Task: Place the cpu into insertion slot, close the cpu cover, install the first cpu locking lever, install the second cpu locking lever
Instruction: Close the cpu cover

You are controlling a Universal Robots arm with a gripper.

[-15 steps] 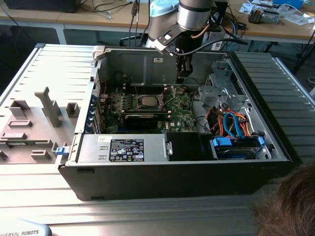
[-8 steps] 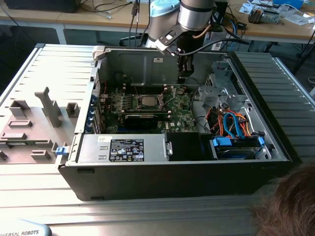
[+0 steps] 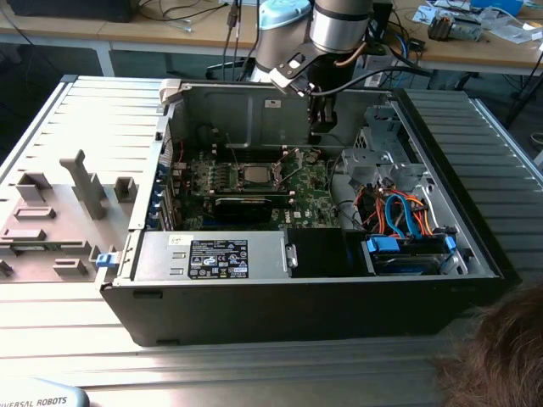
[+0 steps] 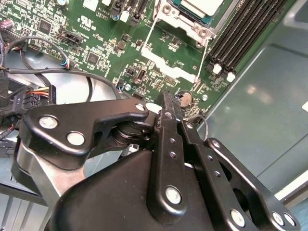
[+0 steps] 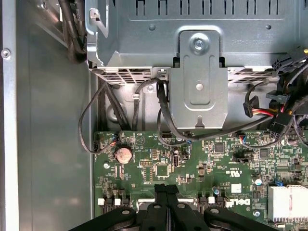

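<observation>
black jointed tool (image 4: pixel 166 100) pinched shut on nothing, hanging over the green motherboard (image 3: pixel 310 185), small silvery-grey square cpu (image 3: pixel 254 175) sitting in that board's socket

Arm (image 3: pixel 339 24) angled downward, claw (image 4: pixel 166 100) pinched together, seemingly empty.

Inside the case (image 3: pixel 246 110), the cpu (image 3: pixel 254 174) sits on the motherboard (image 3: pixel 310 193), behind the power supply (image 3: pixel 212 254).

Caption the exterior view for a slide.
Gripper hovering inside the open computer case, beside the seated cpu.
</observation>
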